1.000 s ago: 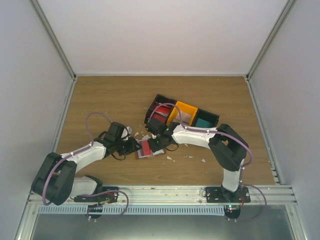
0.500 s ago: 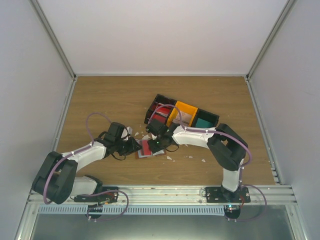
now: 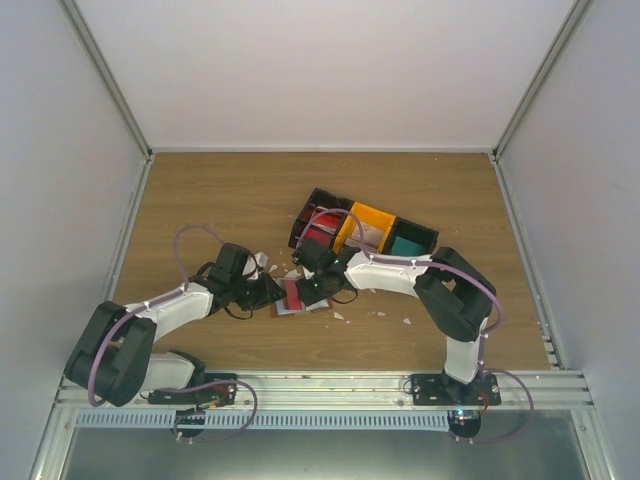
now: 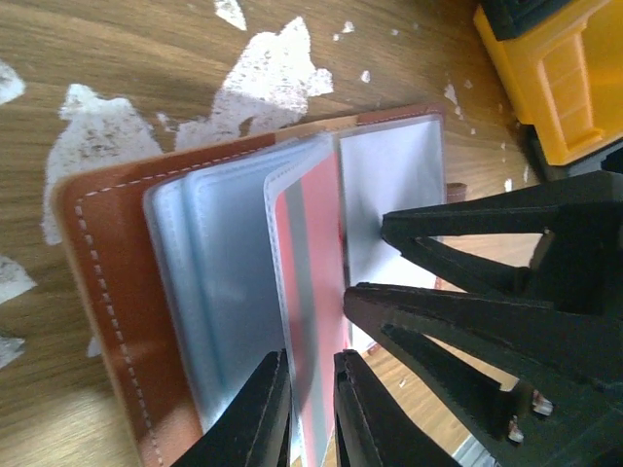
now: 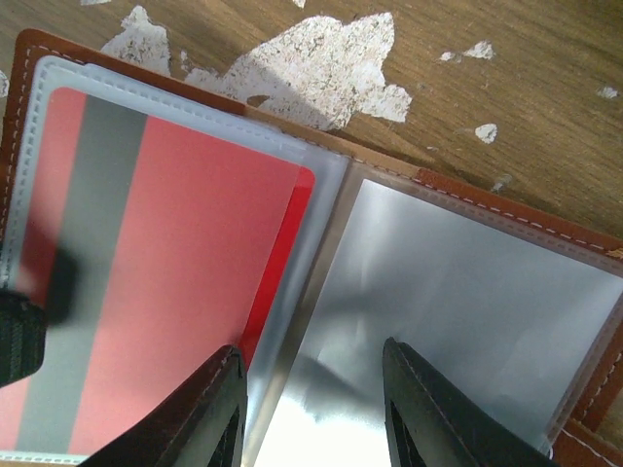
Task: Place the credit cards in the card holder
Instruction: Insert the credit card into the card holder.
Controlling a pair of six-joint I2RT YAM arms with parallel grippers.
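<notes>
Centrally on the table [image 3: 200, 190], the card holder [image 3: 300, 297] lies open just beside the bin tray [image 3: 375, 212], with bare wood leftward. With jaws narrow, the left gripper [image 4: 310, 379] straddles the sleeve [image 4: 274, 253] edge over the red card [image 5: 165, 272]. The right gripper [image 5: 311, 355], jaws half apart, hangs above the fold [image 5: 336, 243].

Card holder [image 4: 102, 292]: smooth stitched leather, with glossy clear plastic sleeves [image 5: 467, 292]. Red credit card [image 5: 185, 253]: smooth plastic. Table [image 4: 127, 39]: matt wood grain, scuffed white in patches.
</notes>
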